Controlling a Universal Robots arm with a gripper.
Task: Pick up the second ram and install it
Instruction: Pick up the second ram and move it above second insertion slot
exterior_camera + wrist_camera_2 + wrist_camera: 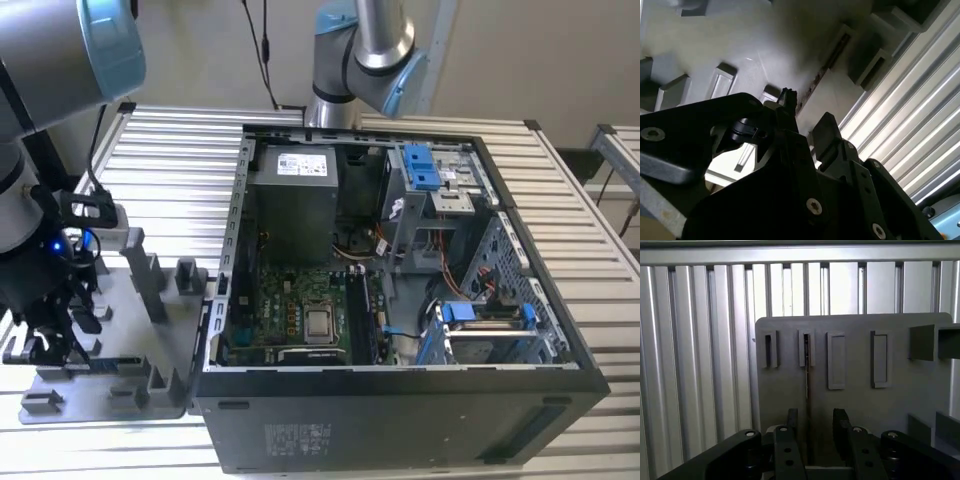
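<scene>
First wrist view: the jaws stand open and empty, fingers (792,421) either side of the second ram's (806,370) line. It stands on edge in the grey holder (855,405), its long axis running straight ahead toward the holder's edge.

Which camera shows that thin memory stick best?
The first wrist view: the second ram stands edge-on in the grey holder, a dark line running between the open fingers. The second wrist view shows it slantwise, partly behind the fingers; the exterior view, just a thin strip on the holder.
</scene>
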